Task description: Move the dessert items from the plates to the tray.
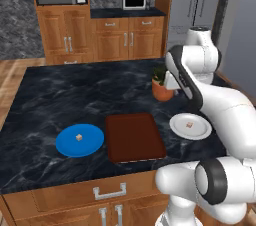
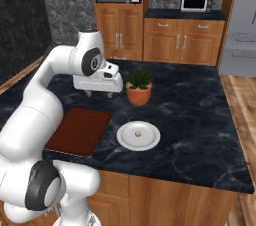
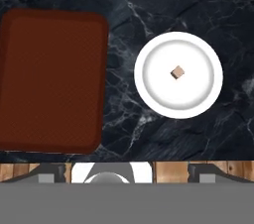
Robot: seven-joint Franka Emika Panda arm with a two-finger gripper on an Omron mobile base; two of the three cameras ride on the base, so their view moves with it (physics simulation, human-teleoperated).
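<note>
A bright blue plate (image 1: 92, 143) lies at the counter's front left with a tiny tan cube (image 1: 78, 137) on it. To its right is the dark reddish-brown tray (image 1: 134, 137) (image 2: 77, 130) (image 3: 52, 79), with nothing on it. Right of the tray, the white plate (image 1: 200, 130) (image 2: 150, 140) (image 3: 198, 94) carries the second cube (image 1: 189, 124) (image 2: 138, 133) (image 3: 177, 72). My gripper (image 2: 100, 94) (image 3: 126, 173) hangs high above the counter, over the gap between tray and white plate. It is open and holds nothing.
A terracotta pot with a green plant (image 1: 162, 90) (image 2: 139, 90) stands just behind the white plate. The dark marble counter (image 1: 75, 95) ends in a front edge close to the plates. Wooden cabinets and a microwave (image 1: 135, 0) line the far wall.
</note>
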